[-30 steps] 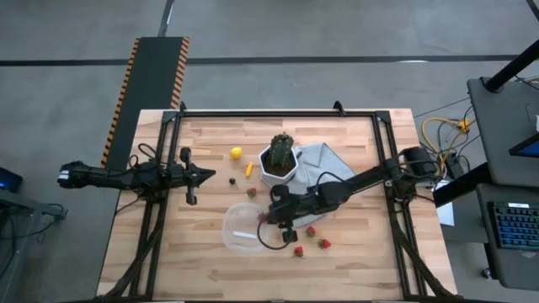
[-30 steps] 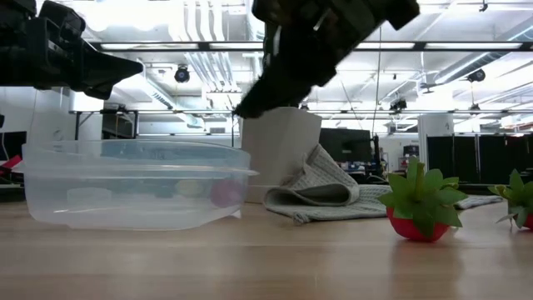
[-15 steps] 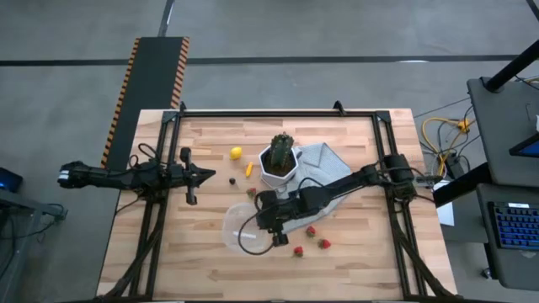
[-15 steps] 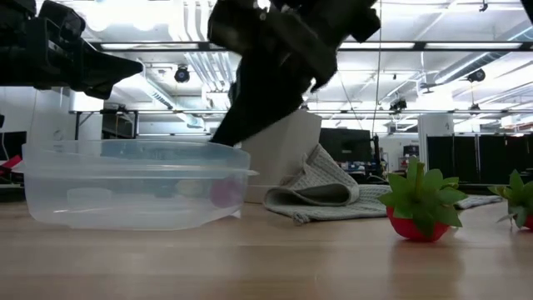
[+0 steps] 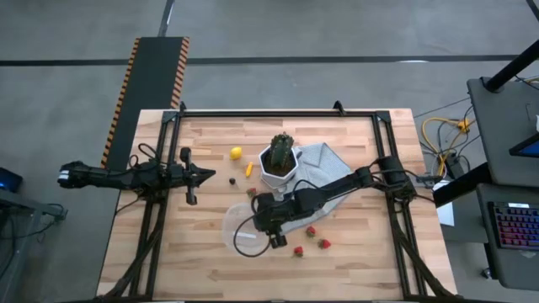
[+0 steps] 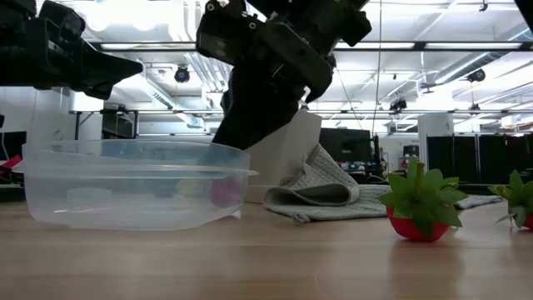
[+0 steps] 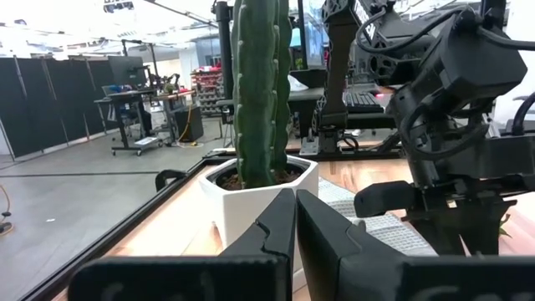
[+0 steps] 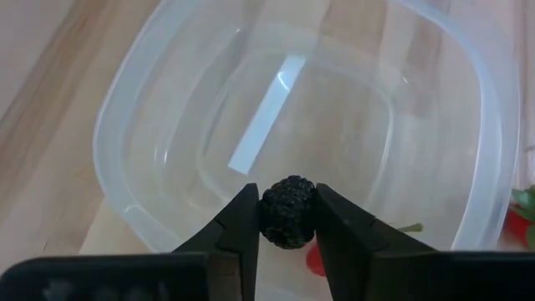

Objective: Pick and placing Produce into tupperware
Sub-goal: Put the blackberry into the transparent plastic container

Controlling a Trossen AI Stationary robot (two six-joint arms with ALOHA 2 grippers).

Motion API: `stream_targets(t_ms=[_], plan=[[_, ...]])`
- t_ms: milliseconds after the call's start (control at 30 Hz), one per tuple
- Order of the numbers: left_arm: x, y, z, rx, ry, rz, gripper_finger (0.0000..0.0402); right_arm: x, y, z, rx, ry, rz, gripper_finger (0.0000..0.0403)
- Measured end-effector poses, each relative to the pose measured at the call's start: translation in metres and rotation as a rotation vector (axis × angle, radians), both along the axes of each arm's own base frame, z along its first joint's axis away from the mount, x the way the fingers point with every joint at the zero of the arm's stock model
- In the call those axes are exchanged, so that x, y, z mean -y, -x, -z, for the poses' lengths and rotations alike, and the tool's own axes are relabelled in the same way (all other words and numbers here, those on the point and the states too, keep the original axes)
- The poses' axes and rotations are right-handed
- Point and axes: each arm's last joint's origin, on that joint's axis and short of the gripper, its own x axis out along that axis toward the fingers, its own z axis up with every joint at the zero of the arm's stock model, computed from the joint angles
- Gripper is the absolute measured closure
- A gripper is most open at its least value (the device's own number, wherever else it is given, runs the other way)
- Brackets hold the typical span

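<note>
Pinching dark berry [image 8: 287, 211], right jaws over tupperware [image 8: 167, 109].

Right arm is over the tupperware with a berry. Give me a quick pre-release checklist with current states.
1. Berry held: ok. The right gripper is shut on the dark berry.
2. Over the opening: ok. The tupperware lies open beneath the berry, its white label visible on the bottom.
3. Height above the container floor: cannot tell.
4. Container clear of the white pot: ok, they stand apart in the high view.
5. Left gripper out of the way: ok, parked shut at the table's left side.
6. Produce left: not ok. Strawberries and the lemon remain on the table.
</note>
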Motion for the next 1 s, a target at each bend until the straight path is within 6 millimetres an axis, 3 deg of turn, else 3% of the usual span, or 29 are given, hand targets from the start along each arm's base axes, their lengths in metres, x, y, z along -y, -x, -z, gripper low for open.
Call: stream_targets(t_ms=[1000], plan=[[0.0,0.0,0.0,0.0,0.0,0.0,0.0402,0.0021,-0.0001,-0.0007,-0.009,0.009,0.009,0.0295]])
